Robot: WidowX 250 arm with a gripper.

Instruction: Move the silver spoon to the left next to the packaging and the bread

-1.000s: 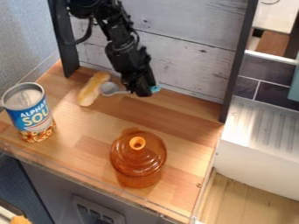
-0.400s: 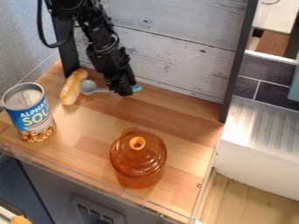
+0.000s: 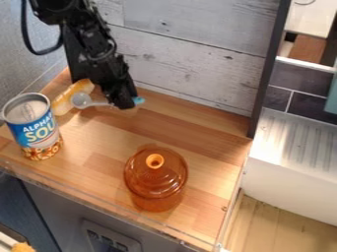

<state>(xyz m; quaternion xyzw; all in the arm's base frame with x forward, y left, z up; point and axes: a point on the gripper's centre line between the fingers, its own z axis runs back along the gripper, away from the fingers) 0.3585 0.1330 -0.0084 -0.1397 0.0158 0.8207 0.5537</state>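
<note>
Near the back left of the wooden counter, the black gripper (image 3: 125, 102) hangs low and is shut on the handle of the silver spoon (image 3: 82, 101). The spoon's bowl points left, and its light-blue handle end sticks out on the gripper's right. Against the bowl's left side lies the bread (image 3: 72, 96), a long yellow-brown roll, its lower end close to the can. The packaging, a soup can (image 3: 33, 127) with a blue label, stands upright at the left, in front of the bread.
A transparent orange lidded jar (image 3: 156, 178) stands toward the front middle of the counter (image 3: 92, 177). Behind the arm rises a whitish plank wall (image 3: 191, 54) with dark posts at its sides. A white ribbed drainboard (image 3: 296, 142) lies to the right.
The gripper has moved left with the spoon. The bread has shifted left too, ahead of the spoon's bowl, toward the can. Can and jar have stayed in place.
</note>
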